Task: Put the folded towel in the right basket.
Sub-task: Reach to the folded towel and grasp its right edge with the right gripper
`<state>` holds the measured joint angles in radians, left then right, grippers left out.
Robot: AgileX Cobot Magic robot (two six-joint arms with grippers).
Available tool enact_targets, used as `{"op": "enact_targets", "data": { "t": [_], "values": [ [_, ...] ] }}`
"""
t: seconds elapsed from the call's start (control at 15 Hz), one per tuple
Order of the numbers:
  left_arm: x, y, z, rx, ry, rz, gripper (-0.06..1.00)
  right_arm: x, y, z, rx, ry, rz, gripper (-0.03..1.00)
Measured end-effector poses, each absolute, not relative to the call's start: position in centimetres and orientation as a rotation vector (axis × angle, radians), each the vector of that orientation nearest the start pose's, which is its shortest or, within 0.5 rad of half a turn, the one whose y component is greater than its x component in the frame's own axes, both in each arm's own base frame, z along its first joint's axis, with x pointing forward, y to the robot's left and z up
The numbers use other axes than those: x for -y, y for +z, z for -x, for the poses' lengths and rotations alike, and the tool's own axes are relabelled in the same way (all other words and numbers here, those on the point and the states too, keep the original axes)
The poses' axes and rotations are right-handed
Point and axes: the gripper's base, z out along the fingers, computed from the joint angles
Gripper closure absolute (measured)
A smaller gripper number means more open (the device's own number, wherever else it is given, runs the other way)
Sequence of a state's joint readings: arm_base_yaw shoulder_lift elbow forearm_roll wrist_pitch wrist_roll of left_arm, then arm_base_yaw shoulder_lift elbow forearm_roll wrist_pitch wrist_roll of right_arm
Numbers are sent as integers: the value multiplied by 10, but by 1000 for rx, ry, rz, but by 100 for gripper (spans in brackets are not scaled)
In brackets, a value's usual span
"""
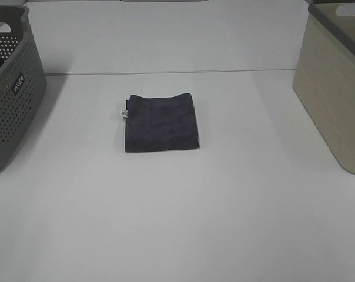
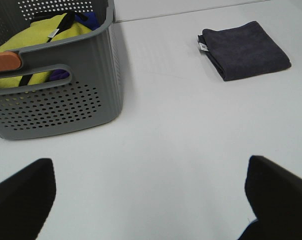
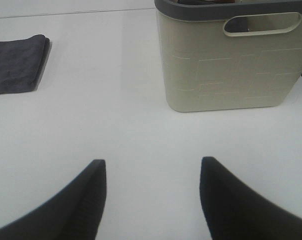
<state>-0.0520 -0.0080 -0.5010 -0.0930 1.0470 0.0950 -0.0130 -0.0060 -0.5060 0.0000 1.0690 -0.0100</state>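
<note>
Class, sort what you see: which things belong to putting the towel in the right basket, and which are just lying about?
Belong to the job: folded grey towel; beige basket on the right.
Just lying about: grey perforated basket on the left; yellow cloth inside it.

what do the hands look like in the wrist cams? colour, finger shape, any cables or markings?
Left hand: two matte black fingers, broad, rounded tips. Right hand: dark grey-black, tapered. No cables or markings visible; arms out of frame.
</note>
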Motion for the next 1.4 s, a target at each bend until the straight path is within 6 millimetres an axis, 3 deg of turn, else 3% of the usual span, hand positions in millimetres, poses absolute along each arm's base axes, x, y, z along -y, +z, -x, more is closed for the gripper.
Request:
{"op": "enact_targets", "data": {
  "t": [1.4],
  "values": [
    [7, 279, 6, -2013, -84, -152, -3, 0, 278, 7, -2041, -14, -3, 43]
  ]
}}
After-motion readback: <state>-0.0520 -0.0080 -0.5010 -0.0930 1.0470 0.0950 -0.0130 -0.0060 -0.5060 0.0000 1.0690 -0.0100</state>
